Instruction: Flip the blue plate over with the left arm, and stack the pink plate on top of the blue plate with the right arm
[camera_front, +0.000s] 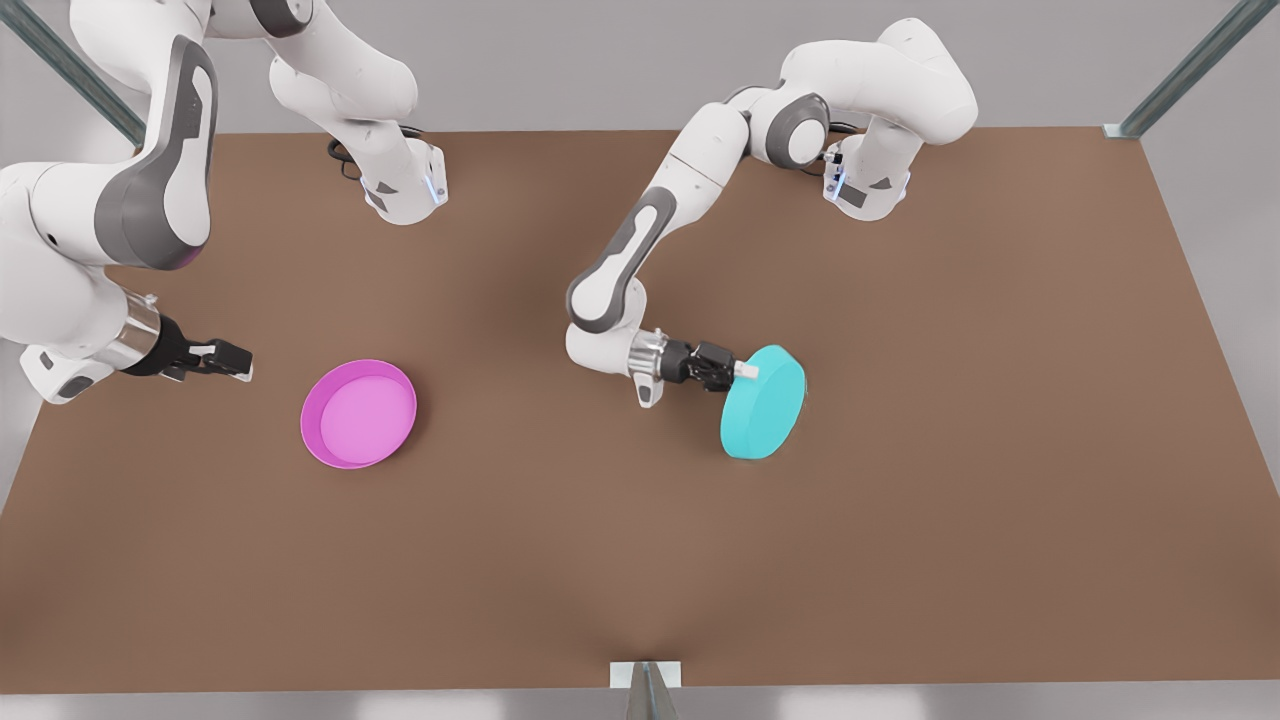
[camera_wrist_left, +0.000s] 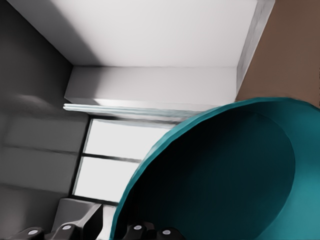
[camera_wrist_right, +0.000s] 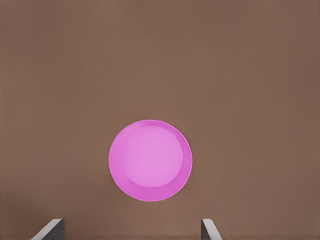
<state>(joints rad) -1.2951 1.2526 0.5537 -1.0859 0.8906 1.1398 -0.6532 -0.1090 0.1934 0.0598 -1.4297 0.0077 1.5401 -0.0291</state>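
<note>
- The broad brown table carries both plates, which lie well apart from each other.
- The white jointed left arm, based at the far right of the front view, reaches down toward the middle of the table.
- The white jointed right arm, at the front view's left, hangs above the table's left side.
- The small round turquoise-cyan plastic plate is tilted up on edge to the right of centre, its flat underside turned toward the front camera; the left wrist view looks into its dark hollow inside.
- The small round magenta-pink plastic plate lies flat and rim-up, left of centre; the right wrist view sees it from above.
- The black left claw is clamped on the turquoise plate's left rim, lying nearly level.
- The black right claw hovers to the left of the pink plate, apart from it, with its fingers spread wide.
</note>
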